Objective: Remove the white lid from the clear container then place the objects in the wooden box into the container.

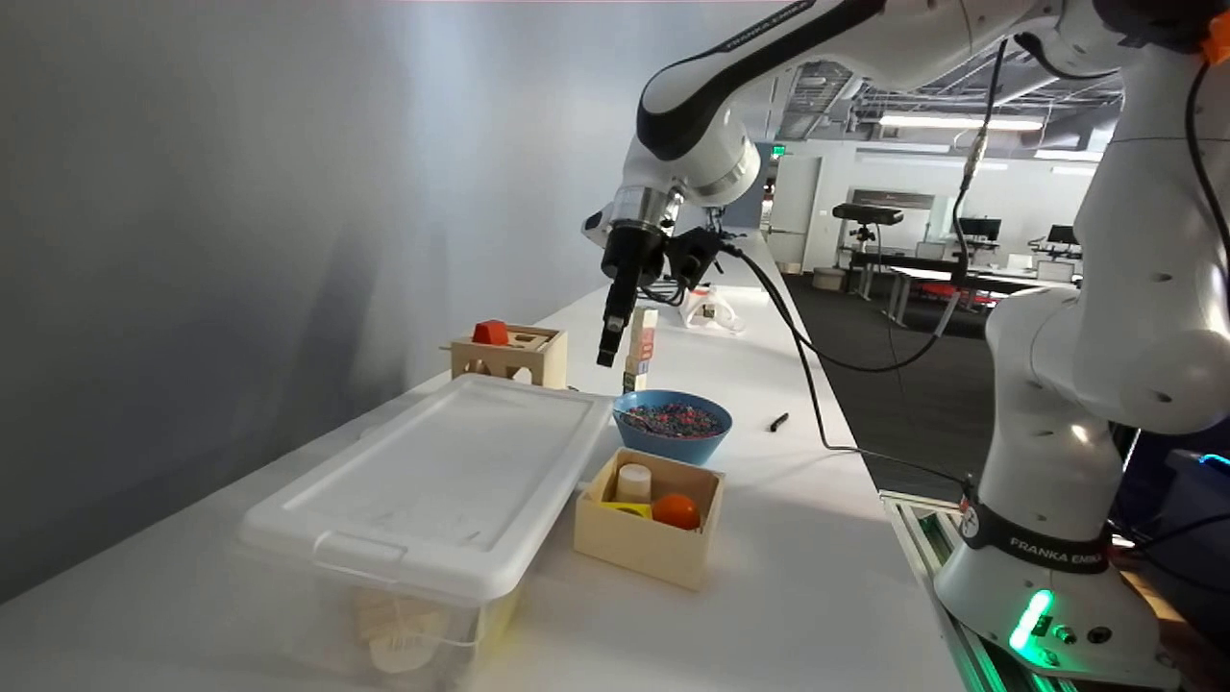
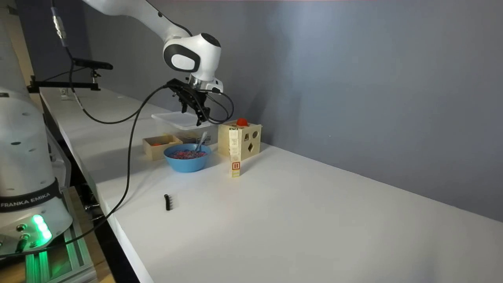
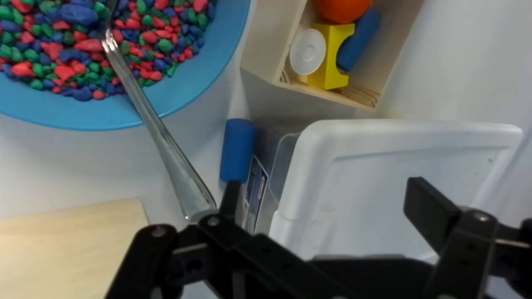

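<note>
White lid sits on the clear container

I have the gripper hanging above the table, and my wrist view shows its fingers wide apart. Just beside the container, the wooden box holds an orange ball, a yellow block, a blue piece and a round white piece. In both exterior views the blue bowl stands near that box.
</note>
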